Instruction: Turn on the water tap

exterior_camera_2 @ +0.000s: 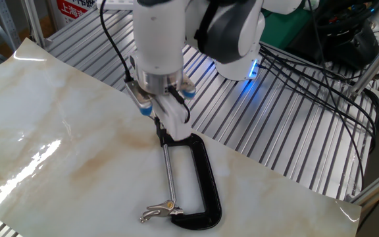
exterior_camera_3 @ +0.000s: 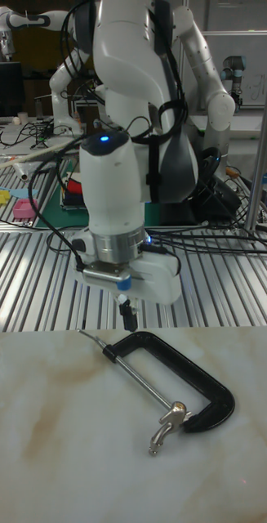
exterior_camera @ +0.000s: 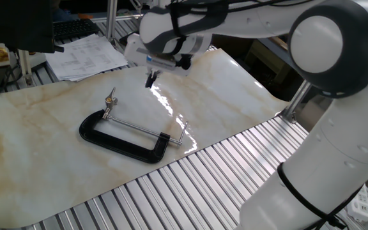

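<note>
A black C-clamp lies flat on the marble sheet. The water tap, a small silver-and-brass T handle, sits at one end of the thin screw rod. My gripper hangs above the sheet near the opposite end of the rod, by the thin crossbar pin. Its fingers are together with nothing between them, well apart from the tap.
The marble sheet covers a slatted aluminium table. Papers and a keyboard lie behind the sheet. A metal post stands at the right edge. Cables run across the slats.
</note>
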Tool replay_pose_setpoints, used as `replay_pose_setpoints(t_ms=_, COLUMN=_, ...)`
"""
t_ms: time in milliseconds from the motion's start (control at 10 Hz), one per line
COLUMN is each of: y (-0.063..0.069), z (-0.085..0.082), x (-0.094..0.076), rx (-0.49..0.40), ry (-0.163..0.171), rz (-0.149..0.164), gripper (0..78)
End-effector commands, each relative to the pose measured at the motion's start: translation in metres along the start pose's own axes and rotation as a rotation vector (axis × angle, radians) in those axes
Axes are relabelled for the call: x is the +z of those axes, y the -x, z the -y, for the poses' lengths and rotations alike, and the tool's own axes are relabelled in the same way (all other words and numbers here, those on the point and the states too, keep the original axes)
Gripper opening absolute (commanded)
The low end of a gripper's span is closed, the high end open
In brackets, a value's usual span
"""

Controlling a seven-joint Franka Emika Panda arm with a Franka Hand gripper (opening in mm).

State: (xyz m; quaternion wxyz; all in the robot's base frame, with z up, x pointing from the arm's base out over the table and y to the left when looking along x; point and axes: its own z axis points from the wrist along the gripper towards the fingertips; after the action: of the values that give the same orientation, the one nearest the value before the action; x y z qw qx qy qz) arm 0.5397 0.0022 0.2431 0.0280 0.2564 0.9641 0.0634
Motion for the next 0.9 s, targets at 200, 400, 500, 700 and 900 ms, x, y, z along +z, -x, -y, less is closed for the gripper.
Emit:
replay_pose_setpoints(t_ms=200, y=0.007, z=-0.022, x=0.043, rx=0.052, ry=-0.023, rz=0.032, gripper=0.0)
replay_pose_setpoints(t_ms=400, y=0.008, z=-0.025, x=0.048, rx=0.055, ry=-0.022, rz=0.031, gripper=0.0)
replay_pose_setpoints(t_ms=500, y=0.014, z=-0.031, x=0.057, rx=0.062, ry=-0.02, rz=0.029, gripper=0.0)
replay_pose_setpoints(t_ms=700, y=0.023, z=-0.04, x=0.066, rx=0.063, ry=-0.02, rz=0.027, gripper=0.0)
replay_pose_setpoints(t_ms=900, y=0.031, z=-0.046, x=0.071, rx=0.07, ry=-0.021, rz=0.026, gripper=0.0)
